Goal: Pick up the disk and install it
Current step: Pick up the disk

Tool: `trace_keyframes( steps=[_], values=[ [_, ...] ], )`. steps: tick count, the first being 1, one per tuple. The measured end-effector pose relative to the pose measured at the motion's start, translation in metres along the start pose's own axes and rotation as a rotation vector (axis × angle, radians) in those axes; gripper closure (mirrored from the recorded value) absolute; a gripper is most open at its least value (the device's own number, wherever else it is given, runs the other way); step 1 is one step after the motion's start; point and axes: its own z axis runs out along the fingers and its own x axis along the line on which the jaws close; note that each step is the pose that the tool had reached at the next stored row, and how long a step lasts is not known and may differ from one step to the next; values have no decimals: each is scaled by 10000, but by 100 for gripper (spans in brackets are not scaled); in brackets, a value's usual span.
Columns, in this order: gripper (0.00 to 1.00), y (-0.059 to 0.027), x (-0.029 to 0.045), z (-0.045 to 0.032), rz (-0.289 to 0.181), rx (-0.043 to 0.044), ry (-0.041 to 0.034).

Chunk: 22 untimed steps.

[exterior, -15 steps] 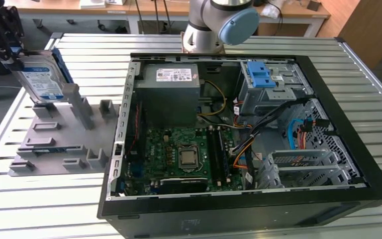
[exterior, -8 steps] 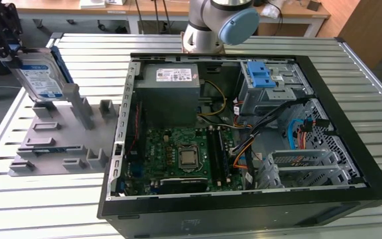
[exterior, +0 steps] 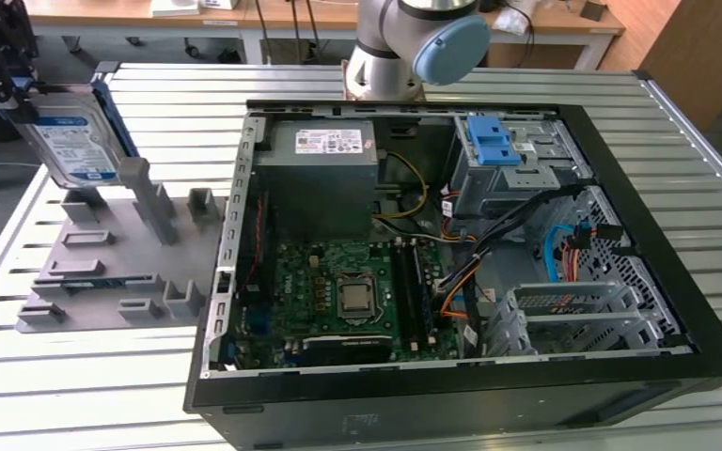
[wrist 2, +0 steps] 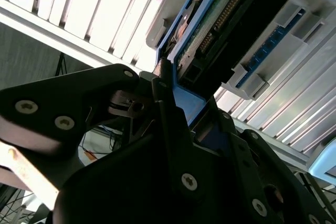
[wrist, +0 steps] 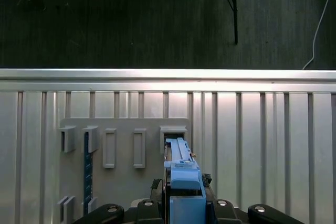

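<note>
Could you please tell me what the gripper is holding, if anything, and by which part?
The gripper holds the disk, clamped across one short end, on its blue bracket.

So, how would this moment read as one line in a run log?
gripper: shut on the disk | disk: upright, at grey holder | computer case: open, disk not in it

The work surface is a silver slatted metal table point(exterior: 86, 395), also seen in the first wrist view point(wrist: 262, 145). A black open-sided computer tower case point(exterior: 462, 393) lies flat on it, interior facing up. A grey moulded plastic fixture plate with upright slotted posts point(exterior: 98, 272) point(wrist: 126, 192) rests on the slats just beside the case, on the exterior view's left.
</note>
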Motion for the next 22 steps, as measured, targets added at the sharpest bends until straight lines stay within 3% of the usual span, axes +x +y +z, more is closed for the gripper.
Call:
trace_keyframes(
  steps=[22],
  values=[
    [64,3,-2,-165,0,1,-5]
  ],
)
